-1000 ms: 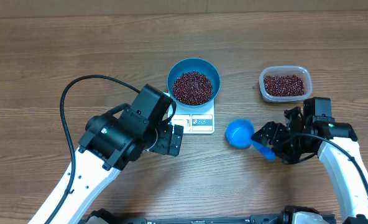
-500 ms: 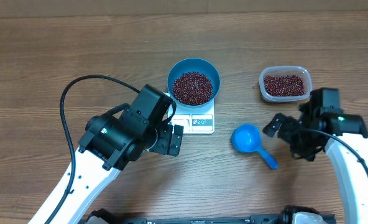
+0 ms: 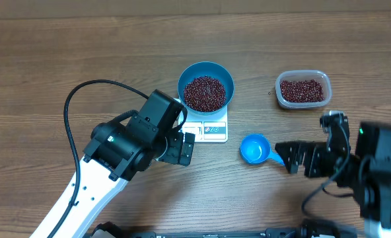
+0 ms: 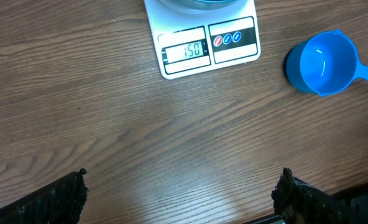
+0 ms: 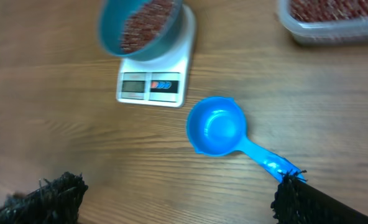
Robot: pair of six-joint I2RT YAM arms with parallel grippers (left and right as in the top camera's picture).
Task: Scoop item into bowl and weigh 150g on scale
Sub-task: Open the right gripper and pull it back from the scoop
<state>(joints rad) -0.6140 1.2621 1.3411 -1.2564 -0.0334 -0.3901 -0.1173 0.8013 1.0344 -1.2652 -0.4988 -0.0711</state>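
Centrally, the deep round blue bowl (image 3: 206,67) of small red-brown beans (image 3: 204,93) sits on the white rectangular scale (image 3: 212,127), hiding its upper half. Open wooden desk (image 3: 43,59) fills the frame's upper left. Left gripper (image 4: 181,199) and right gripper (image 5: 174,196) both stand wide, holding nothing.

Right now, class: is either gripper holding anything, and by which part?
Nothing is held. The left gripper and the right gripper are both open; the blue scoop lies free on the table.

white-and-black left arm (image 3: 126,142) carries a black cable (image 3: 103,81).
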